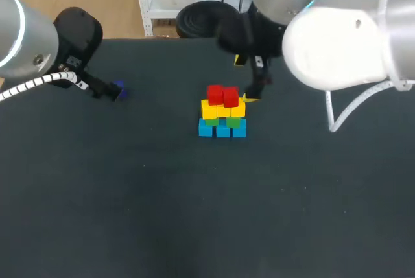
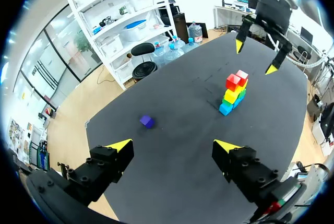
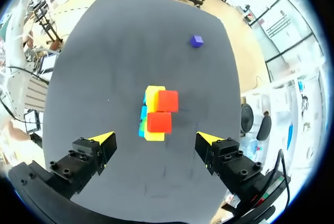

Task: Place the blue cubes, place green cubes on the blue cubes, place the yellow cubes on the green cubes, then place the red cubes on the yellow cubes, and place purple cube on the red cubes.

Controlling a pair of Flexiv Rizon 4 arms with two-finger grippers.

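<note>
Spreading under everything, the dark table [image 1: 130, 213] carries the stack [image 1: 222, 113] at its middle: blue cubes at the bottom, then green, then yellow, with two red cubes [image 1: 222, 95] side by side on top. The right gripper [image 3: 155, 138] hangs over that stack with its fingers spread wide, holding nothing and touching no cube. The left gripper [image 2: 172, 146] is likewise open and empty at the far left. The purple cube [image 2: 147, 121] lies on the table just ahead of it, within the span of its fingers though nearer one of them. Being a cube, it offers no long axis. The left arm is plainly the nearer one, and nothing lies between gripper and cube. The likely obstacle is the right gripper, which occupies the space above the red cubes where the purple cube belongs.
</note>
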